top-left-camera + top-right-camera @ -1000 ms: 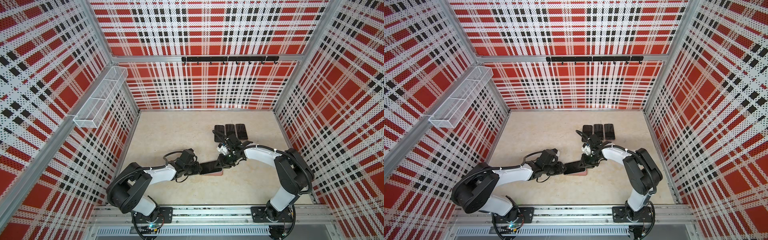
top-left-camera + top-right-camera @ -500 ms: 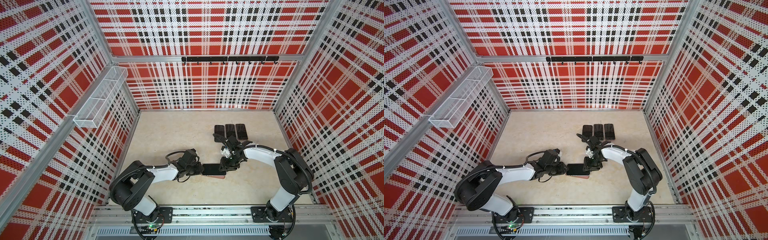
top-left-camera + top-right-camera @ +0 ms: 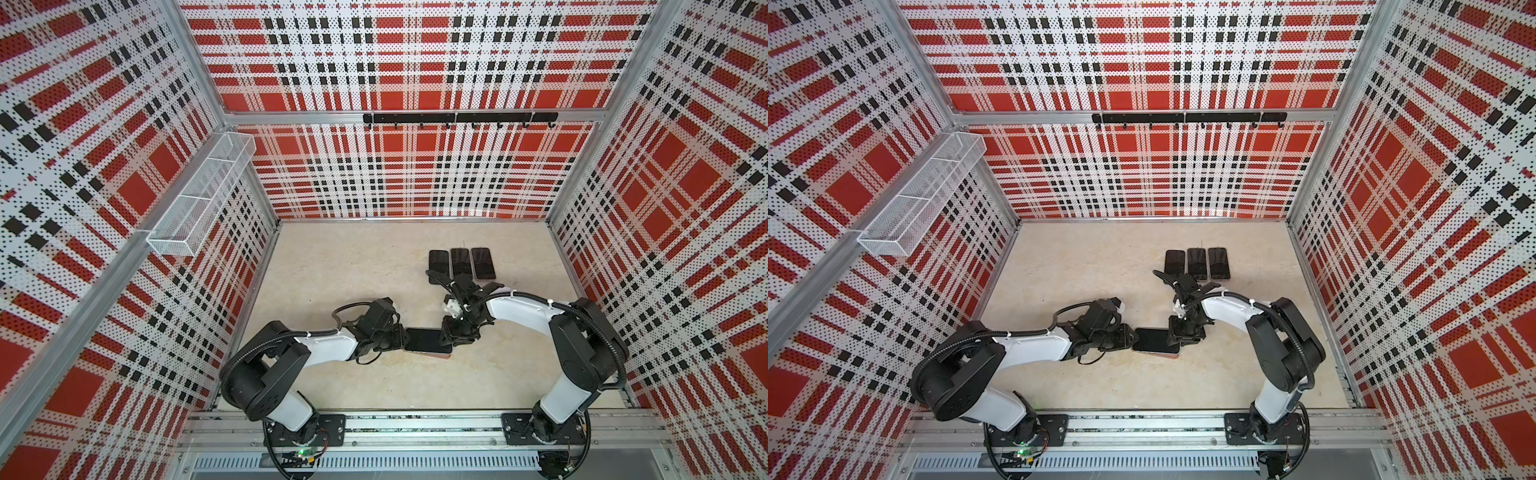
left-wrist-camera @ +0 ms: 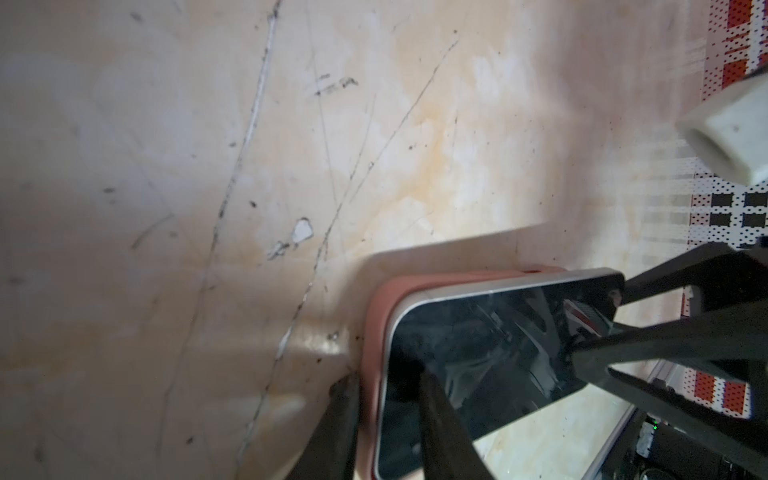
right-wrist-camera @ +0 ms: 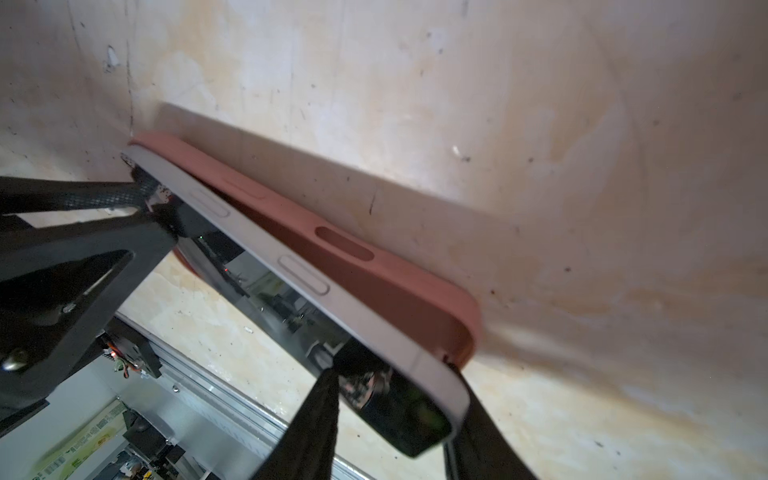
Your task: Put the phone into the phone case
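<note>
**Tabletop.** The beige tabletop point(image 3: 374, 270) carries the work piece near its front centre, between the two arms. A row of three other dark phones point(image 3: 460, 262) lies well apart at the back; no claw touches them.

**Phone case.** The pink phone case point(image 3: 432, 355) lies flat on the tabletop, open side up.

**Phone.** The phone point(image 3: 426, 340) lies screen up on the case, partly entered. In the left wrist view the case rim point(image 4: 372, 332) wraps the phone's corner at the left claw's end. At the opposite end the phone rides above the rim. In the right wrist view the phone's silver long edge point(image 5: 291, 266) stands clear above the case wall point(image 5: 374, 282).

**Claws.** The left claw point(image 3: 401, 337) is narrow and clamps the case's end, one finger on the screen and one outside the case wall. The right claw point(image 3: 449, 334) stands slightly parted with its tips against the phone's raised end. Whether it pinches or only presses cannot be told.

**Side buttons.** The phone's buttons sit above the case's button covers and out of line with them.

**Assessment.** Placement and alignment appear done and one end is seated. In my judgement, pressing down the raised end and the exposed long side is what is left.
</note>
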